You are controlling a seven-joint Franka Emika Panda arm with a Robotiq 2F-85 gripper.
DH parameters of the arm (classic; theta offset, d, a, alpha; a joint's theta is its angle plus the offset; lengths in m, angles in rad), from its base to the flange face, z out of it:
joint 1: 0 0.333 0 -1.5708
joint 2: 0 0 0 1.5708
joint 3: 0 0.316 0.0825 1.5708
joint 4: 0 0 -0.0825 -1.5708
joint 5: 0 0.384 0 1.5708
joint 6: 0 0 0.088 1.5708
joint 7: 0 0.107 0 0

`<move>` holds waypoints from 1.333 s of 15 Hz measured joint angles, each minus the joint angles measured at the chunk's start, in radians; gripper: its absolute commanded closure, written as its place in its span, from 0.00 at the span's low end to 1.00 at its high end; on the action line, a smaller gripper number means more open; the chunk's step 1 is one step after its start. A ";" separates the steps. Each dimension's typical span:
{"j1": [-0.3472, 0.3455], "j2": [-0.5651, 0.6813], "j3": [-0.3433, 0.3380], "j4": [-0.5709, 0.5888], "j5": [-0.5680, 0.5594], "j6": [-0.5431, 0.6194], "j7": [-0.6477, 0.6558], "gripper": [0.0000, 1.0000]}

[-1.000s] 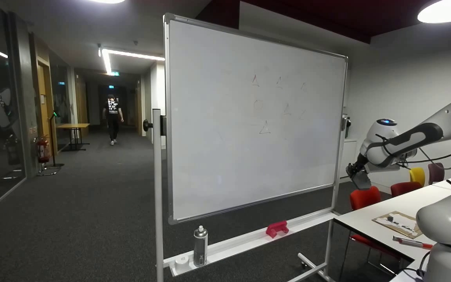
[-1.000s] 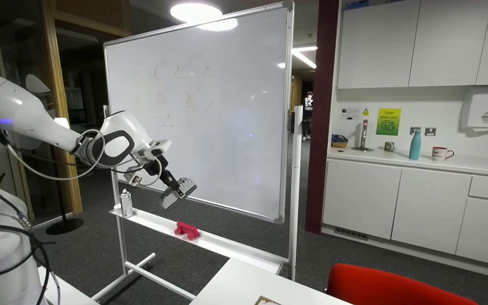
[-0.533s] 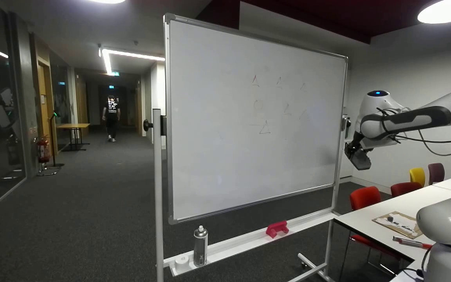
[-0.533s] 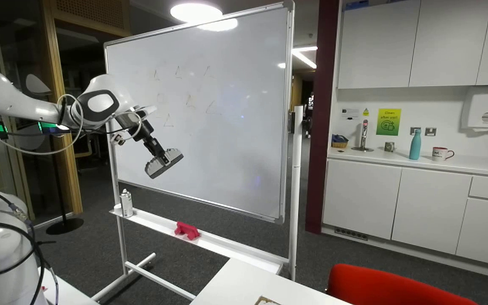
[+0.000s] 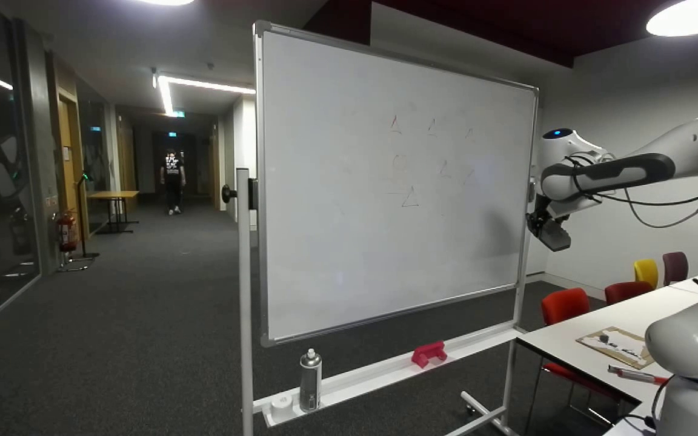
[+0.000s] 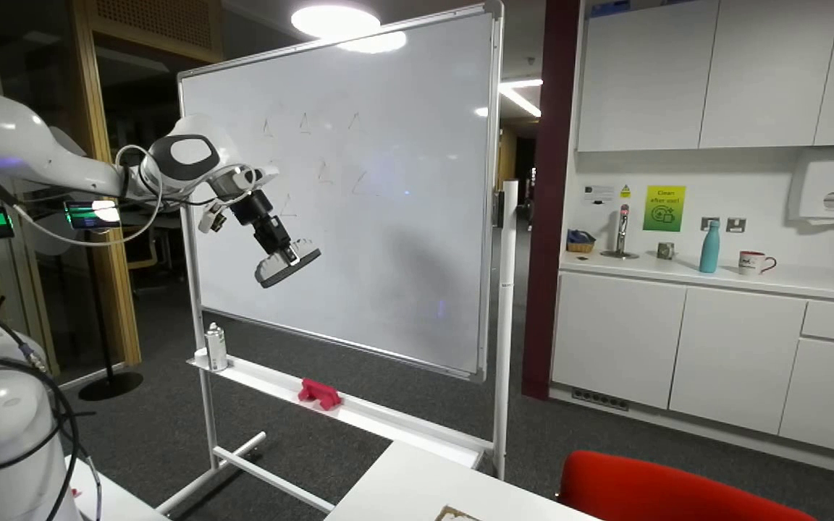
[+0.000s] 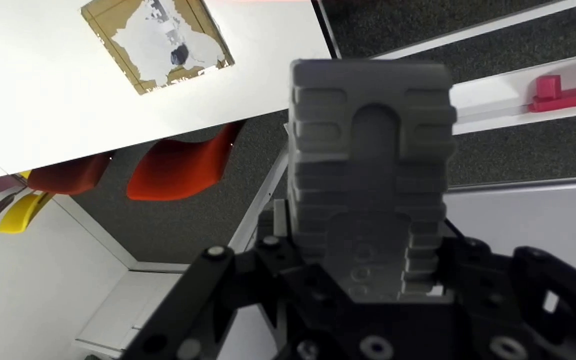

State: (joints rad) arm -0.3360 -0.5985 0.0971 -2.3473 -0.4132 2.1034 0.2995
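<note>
holding gry eraser (image 7: 372, 175) w/ tool (image 7: 364, 232), spraycan (image 5: 311, 381) in tray (image 5: 373, 378).

teal btl (image 6: 709, 248) nr mug (image 6: 751, 263), red chair (image 6: 649, 488)

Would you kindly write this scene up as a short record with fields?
Gripper: clasping a grey ribbed block
Block position: in front of the whiteboard, apart from it
Drawings: faint, mostly triangle-like, on the whiteboard
Ledge: silver spray can, red piece
Table: brown-and-white panel, pen-like item
Background: one person
</note>
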 measured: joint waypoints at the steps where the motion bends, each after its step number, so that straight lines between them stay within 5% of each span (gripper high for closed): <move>1: 0.010 0.022 -0.013 0.017 -0.002 0.016 -0.012 0.65; 2: 0.022 0.039 -0.031 0.028 -0.002 0.036 -0.028 0.40; 6: 0.035 0.050 -0.046 0.027 -0.002 0.038 -0.028 0.40; 7: 0.036 0.050 -0.045 0.027 -0.002 0.038 -0.028 0.65; 10: 0.039 0.051 -0.048 0.025 -0.002 0.047 -0.028 0.65; 18: 0.086 0.053 -0.069 0.079 0.001 0.329 -0.041 0.65; 19: 0.093 0.053 -0.068 0.102 0.006 0.338 -0.042 0.40; 20: 0.100 0.053 -0.068 0.125 0.016 0.337 -0.042 0.40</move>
State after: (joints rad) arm -0.2361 -0.5454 0.0287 -2.2223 -0.3967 2.4408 0.2574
